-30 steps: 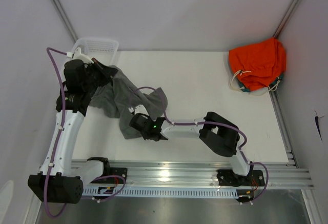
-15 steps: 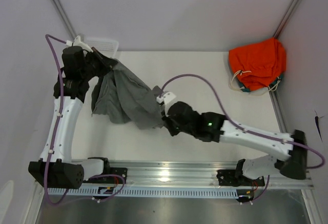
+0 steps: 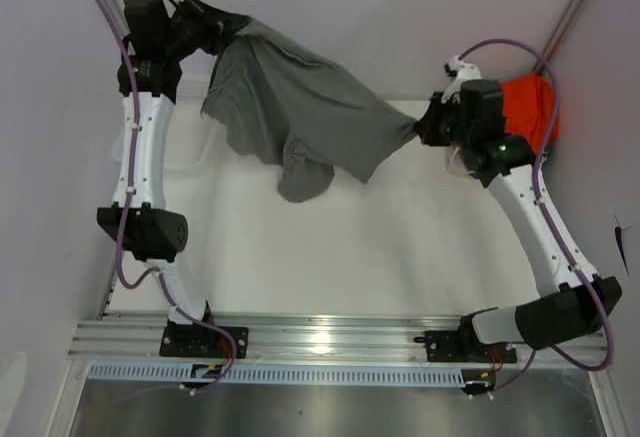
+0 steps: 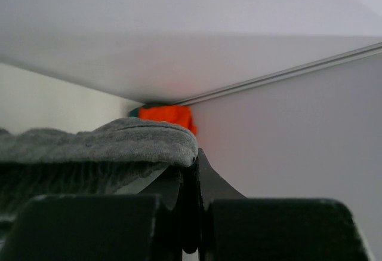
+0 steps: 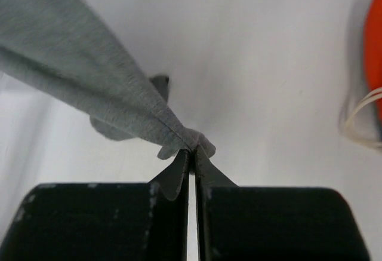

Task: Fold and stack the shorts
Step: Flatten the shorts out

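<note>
**Top external view: grey shorts strung in the air between two closed grippers**

The pair of plain mid-grey soft jersey shorts point(image 3: 300, 117) is seen hanging above the far half of the white table point(image 3: 400, 257), spread between the two arms. One edge is pinched by the left gripper point(image 3: 213, 29), raised high at the far left corner. A narrow gathered corner is pinched by the right gripper point(image 3: 420, 129) towards the far right. Both pairs of jaws are closed tight on thin cloth, as is confirmed in the wrist views.

Between the grips the fabric is drawn into a taut band along the top, while a loose leg sags below in folds. The cloth is judged light, limp and a little stretchy. No shape will be kept by it unsupported, and it is not thought fragile or slippery. A flat lay-down would be best served by holds at two corners of one edge, waistband or hem. Which edge is held now cannot be told.

The bright orange garment with white drawstring point(image 3: 510, 107) lies heaped in the far right corner, close by the right gripper.
</note>
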`<state>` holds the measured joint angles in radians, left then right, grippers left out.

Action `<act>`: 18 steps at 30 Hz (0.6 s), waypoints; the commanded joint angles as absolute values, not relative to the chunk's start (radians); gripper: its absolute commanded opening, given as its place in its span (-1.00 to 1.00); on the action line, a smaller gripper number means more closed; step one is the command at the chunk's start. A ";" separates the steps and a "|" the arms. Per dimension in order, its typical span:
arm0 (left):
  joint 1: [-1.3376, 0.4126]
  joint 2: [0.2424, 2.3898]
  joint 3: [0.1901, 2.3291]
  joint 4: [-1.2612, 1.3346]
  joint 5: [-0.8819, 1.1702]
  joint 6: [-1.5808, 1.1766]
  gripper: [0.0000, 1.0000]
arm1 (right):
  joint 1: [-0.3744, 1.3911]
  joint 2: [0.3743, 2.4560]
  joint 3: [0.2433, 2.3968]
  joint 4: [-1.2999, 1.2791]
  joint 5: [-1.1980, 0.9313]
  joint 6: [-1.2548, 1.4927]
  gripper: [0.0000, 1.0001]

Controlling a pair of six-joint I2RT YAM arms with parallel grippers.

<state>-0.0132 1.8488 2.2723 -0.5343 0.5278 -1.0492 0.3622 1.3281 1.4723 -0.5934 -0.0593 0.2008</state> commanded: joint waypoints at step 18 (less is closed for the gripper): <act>-0.003 1.829 2.103 0.276 0.672 -1.422 -0.99 | 0.028 1.491 1.947 -0.384 -0.433 0.282 -1.00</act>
